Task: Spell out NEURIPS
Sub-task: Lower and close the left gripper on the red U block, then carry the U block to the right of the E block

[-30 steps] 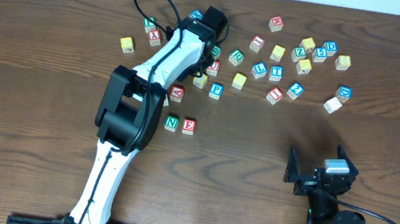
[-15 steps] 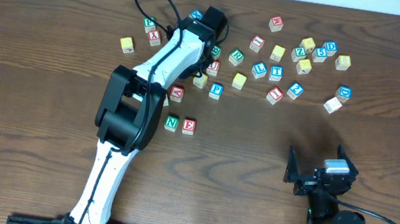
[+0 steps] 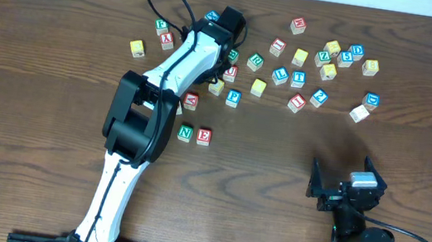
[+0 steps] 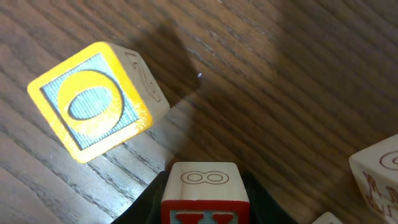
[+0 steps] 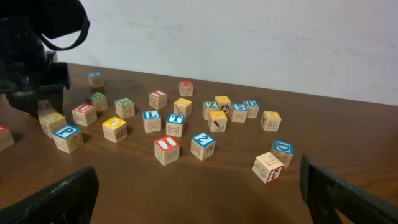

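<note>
The left pincer [image 4: 205,208] is clenched on a red-edged wooden cube [image 4: 205,182] near a yellow-edged wooden O cube [image 4: 93,106] on the brown desk [image 4: 298,74]. The right pincer [image 3: 343,186] stands released.

Toward the table's [image 3: 38,73] far edge: blue L cube [image 3: 280,76] beside blue T cube [image 3: 297,79]; blue 2 cube [image 3: 318,98] just nearer, rightward.
</note>
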